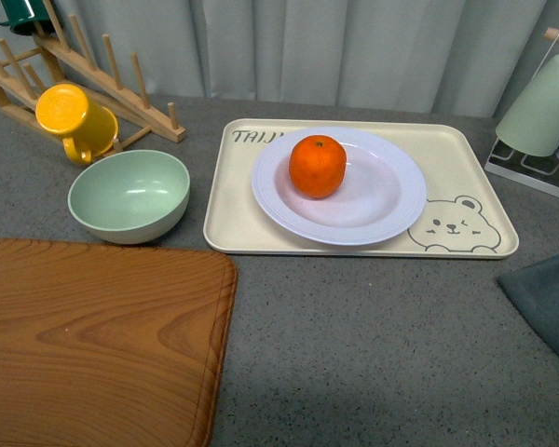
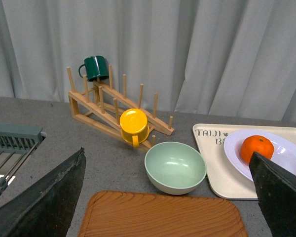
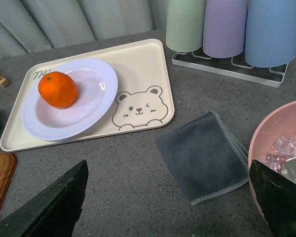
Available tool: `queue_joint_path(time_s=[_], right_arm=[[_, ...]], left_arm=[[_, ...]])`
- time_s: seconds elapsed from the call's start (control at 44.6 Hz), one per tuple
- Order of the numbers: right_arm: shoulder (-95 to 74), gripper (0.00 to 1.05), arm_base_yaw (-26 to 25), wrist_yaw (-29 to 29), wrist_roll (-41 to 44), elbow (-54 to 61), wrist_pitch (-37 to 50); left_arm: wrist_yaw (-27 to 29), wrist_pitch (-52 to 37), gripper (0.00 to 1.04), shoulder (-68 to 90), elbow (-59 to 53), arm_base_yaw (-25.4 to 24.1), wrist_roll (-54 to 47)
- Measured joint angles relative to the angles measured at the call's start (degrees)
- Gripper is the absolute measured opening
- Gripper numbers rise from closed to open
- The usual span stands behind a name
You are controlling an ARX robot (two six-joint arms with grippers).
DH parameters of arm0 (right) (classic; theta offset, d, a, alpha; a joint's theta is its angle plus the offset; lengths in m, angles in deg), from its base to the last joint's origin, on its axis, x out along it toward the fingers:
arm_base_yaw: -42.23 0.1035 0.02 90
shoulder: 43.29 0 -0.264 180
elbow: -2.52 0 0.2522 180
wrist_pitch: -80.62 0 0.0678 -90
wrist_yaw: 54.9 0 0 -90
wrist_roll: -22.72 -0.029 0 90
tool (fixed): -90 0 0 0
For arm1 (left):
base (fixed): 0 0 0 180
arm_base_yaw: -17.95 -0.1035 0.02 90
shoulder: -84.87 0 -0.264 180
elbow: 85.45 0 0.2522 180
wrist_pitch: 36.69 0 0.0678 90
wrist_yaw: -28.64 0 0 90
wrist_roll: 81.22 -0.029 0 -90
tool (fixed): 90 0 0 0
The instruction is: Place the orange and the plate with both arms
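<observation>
While both arms hang back over the near counter, the left gripper and right gripper each spread wide and empty, the orange already sits in the plate on the bear tray farther off, so the placing looks finished.

we see little of our own body here. each wrist camera catches only our two fingers: the left gripper has dark, near-black wedges with a rough, slightly worn surface and pale scuffed edges. the right gripper has the same dark, matte, tapering fingers. the front camera shows neither of our arms.
</observation>
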Motion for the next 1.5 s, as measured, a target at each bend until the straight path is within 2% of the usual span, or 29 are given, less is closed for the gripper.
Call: queue_joint_path(time_s=[0.135, 0.269, 0.314, 0.336, 0.426, 0.74, 1.301, 1.391, 1.503], right_arm=[[0.07, 0.95, 0.11, -0.55, 0.33, 0.37, 0.98], [2.19, 0.76, 1.55, -4.48, 4.09, 7.50, 22.62], [3.52, 0.69, 2.95, -6.05, 4.87, 7.61, 26.12], [5.09, 0.63, 4.96, -9.03, 5.27, 7.43, 26.88], [8.46, 0.48, 7.63, -10.01, 5.90, 7.63, 25.14], [15.50, 0.01, 7.98, -10.47, 6.67, 7.63, 17.97], [25.03, 0.01, 7.98, -10.45, 6.58, 7.63, 8.41], [32.02, 0.01, 8.00, -10.45, 6.60, 7.58, -0.68], [34.69, 0.01, 8.00, -10.45, 6.62, 7.58, -1.62]], left_arm=[[-0.02, 0.00, 0.98, 0.00, 0.00, 0.00, 0.00], [0.09, 0.00, 0.98, 0.00, 0.00, 0.00, 0.00], [0.07, 0.00, 0.98, 0.00, 0.00, 0.00, 0.00], [0.00, 0.00, 0.98, 0.00, 0.00, 0.00, 0.00], [0.07, 0.02, 0.98, -0.02, 0.00, 0.00, -0.02], [0.09, 0.00, 0.98, -0.04, 0.00, 0.00, -0.02], [0.09, 0.00, 0.98, -0.04, 0.00, 0.00, -0.02], [0.09, 0.00, 0.98, -0.04, 0.00, 0.00, 0.00], [0.09, 0.00, 0.98, -0.07, 0.00, 0.00, -0.02]])
